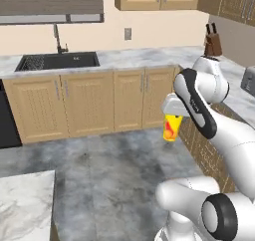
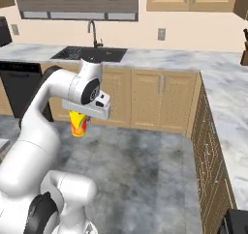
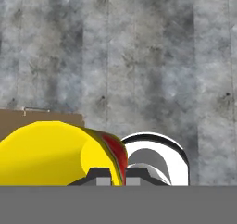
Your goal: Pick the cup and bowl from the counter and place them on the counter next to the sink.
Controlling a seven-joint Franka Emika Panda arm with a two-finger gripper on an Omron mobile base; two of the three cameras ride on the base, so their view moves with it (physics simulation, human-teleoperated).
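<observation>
- Carrying step in hand, by judgement: cup [image 1: 172, 127] already off the counter [image 1: 144, 57], hanging under the gripper [image 1: 173, 121] out over the grey mottled floor [image 1: 109, 170], well apart from the sink [image 1: 60, 61].
- Gripper closed on the cup's wall, one dark fingertip [image 3: 98, 176] inside the rim, the other outside, as seen in the hand view.
- Bowl not made out in any view; second half of the task judged not yet begun.
- Next move, judged: travel across the floor toward the sink side, then lift the cup clear of the worktop edge and lower it onto bare marble just beside the basin, not into it.
- Risk noted: a one-wall pinch on a tapered cup could let it swing or slip during a wide reach.
- Cup: small, tapered, glossy yellow with a red-orange splash, open mouth toward the hand.
- Counter: white marble with grey veins, flat, set over light wooden panelled cabinets [image 1: 89, 103].
- Sink: dark rectangular recessed basin with a thin curved dark faucet [image 1: 58, 40] behind it.
- Floor: dull grey stone look, blotchy.
</observation>
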